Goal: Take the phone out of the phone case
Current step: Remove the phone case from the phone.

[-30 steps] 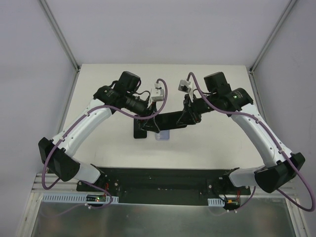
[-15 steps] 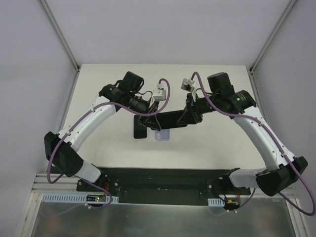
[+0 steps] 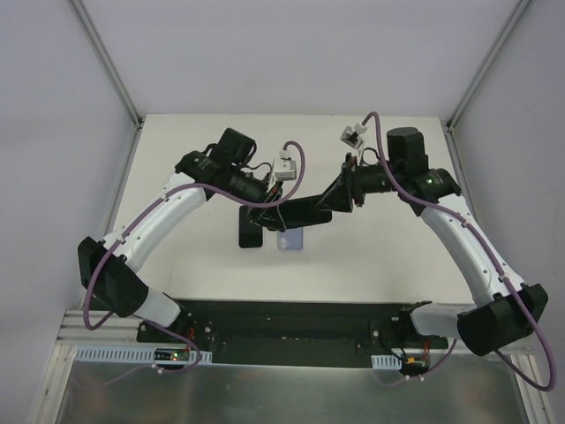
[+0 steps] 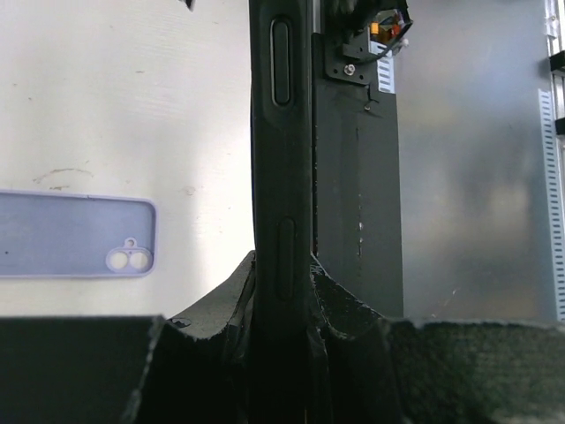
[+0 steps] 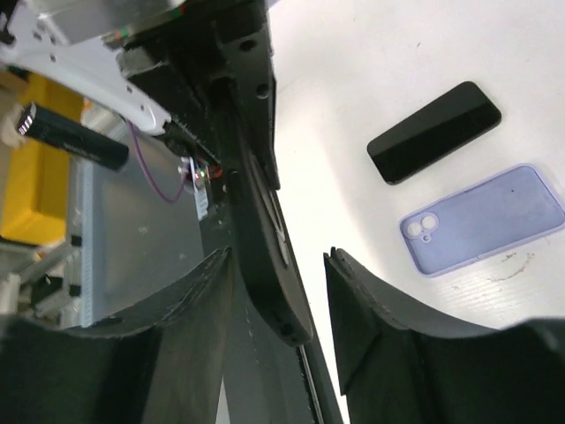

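A black phone case (image 3: 300, 212) hangs in the air over the middle of the table. My left gripper (image 3: 269, 215) is shut on its left end. In the left wrist view the case (image 4: 282, 159) runs edge-on up from between my fingers (image 4: 331, 287), its side buttons showing. My right gripper (image 3: 337, 198) is open around the case's right end. The right wrist view shows that rounded end (image 5: 269, 265) between the spread fingers (image 5: 353, 300), close to the left one and apart from the right one. I cannot tell whether the phone is inside the held case.
A bare black phone (image 3: 250, 233) (image 5: 434, 132) lies flat on the table below the held case. A lilac phone case (image 3: 291, 239) (image 4: 79, 234) (image 5: 484, 219) lies open side up beside it. The black base plate (image 3: 291, 331) runs along the near edge.
My left gripper has closed on the black case's left end. My right gripper, shut on the right end before, has opened and its wrist has drawn back to the right.
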You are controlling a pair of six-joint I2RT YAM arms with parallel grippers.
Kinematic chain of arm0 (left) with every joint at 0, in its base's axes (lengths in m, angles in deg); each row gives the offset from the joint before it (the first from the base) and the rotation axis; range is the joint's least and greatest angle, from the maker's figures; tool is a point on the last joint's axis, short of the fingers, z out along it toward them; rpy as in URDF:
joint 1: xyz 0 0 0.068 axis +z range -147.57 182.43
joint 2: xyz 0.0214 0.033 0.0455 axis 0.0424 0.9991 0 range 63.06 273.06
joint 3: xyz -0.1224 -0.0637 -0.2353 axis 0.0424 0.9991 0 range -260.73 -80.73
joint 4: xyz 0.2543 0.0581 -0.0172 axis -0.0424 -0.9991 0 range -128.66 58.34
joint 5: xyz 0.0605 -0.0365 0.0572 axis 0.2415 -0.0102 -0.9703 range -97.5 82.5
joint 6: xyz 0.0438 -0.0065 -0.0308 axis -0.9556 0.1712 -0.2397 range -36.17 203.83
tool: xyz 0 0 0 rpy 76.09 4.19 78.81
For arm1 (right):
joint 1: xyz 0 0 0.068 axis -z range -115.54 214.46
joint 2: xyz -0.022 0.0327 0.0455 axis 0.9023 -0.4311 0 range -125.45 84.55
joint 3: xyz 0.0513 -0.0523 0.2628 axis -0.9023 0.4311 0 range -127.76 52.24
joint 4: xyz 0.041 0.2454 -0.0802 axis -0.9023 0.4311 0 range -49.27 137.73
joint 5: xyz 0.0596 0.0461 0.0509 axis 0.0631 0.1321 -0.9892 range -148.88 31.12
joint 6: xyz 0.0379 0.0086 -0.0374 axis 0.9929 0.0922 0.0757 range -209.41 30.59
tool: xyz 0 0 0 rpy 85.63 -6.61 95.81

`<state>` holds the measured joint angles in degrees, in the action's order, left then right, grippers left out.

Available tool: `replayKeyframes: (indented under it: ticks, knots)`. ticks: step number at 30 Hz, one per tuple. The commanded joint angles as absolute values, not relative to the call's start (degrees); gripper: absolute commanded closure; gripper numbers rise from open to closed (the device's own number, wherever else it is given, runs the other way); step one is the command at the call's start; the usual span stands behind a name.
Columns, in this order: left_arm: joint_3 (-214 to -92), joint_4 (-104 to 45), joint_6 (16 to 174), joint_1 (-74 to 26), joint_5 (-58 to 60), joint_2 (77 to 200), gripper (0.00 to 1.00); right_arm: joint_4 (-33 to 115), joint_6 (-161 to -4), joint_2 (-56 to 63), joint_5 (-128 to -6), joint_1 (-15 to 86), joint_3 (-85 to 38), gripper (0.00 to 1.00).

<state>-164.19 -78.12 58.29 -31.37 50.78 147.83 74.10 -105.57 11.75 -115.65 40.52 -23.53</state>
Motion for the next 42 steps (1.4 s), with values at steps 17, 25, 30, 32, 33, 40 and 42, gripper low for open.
replayKeyframes:
  ticks: [17,25,30,32,33,40,42]
  knots:
    - [-161.3,-69.6,62.5,-33.5,49.5,142.2,1.00,48.5,-81.3,11.5,-128.1,43.7,-17.1,1.00]
    - [-161.9,-68.8,60.9,-37.4,42.5,141.5,1.00,41.7,-72.9,8.7,-129.3,44.1,-16.3,1.00]
    - [-163.2,-68.8,60.4,-38.5,39.6,142.1,1.00,36.5,-66.5,6.3,-129.3,44.9,-16.1,1.00]
    - [-163.8,-68.8,59.9,-38.9,38.0,142.1,1.00,34.2,-63.1,5.2,-129.5,45.2,-16.3,1.00]
    - [-164.1,-68.8,59.8,-39.0,37.5,142.2,1.00,34.1,-62.3,4.7,-129.5,45.3,-16.6,1.00]
    - [-165.0,-68.8,59.9,-39.6,34.5,142.4,1.00,34.3,-60.1,2.4,-128.5,45.6,-17.3,1.00]
    - [-165.3,-68.8,59.9,-39.7,33.7,142.5,1.00,34.6,-59.7,1.8,-128.1,45.7,-17.4,1.00]
